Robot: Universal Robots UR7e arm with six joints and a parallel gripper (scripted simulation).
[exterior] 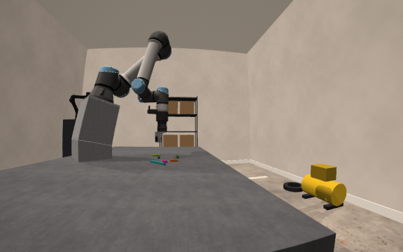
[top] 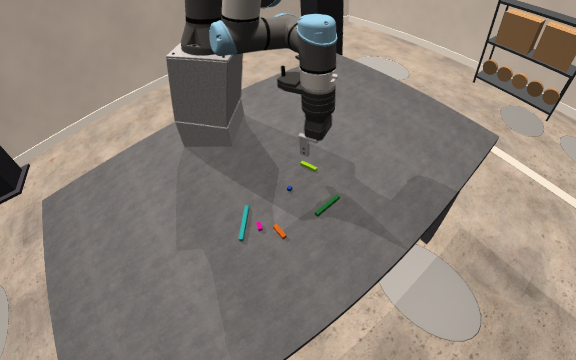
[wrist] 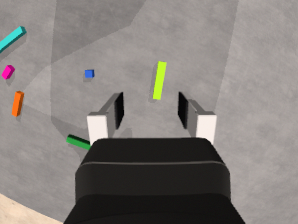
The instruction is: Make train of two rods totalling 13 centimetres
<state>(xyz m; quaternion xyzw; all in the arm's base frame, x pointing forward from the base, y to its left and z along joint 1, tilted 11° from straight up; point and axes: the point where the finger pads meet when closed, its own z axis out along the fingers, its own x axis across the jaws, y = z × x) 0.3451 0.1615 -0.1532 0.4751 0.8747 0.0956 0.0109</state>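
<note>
My gripper hangs open and empty above the table, just behind the lime rod. In the wrist view the open fingers stand wide, and the lime rod lies flat on the table beyond them. The green rod lies flat to the front right, apart from the lime rod; it also shows in the wrist view. A blue cube, a turquoise rod, a magenta rod and an orange rod lie apart nearer the front.
The robot's grey pedestal stands at the back left of the table. A shelf with boxes stands off the table at the far right. A yellow machine sits on the floor.
</note>
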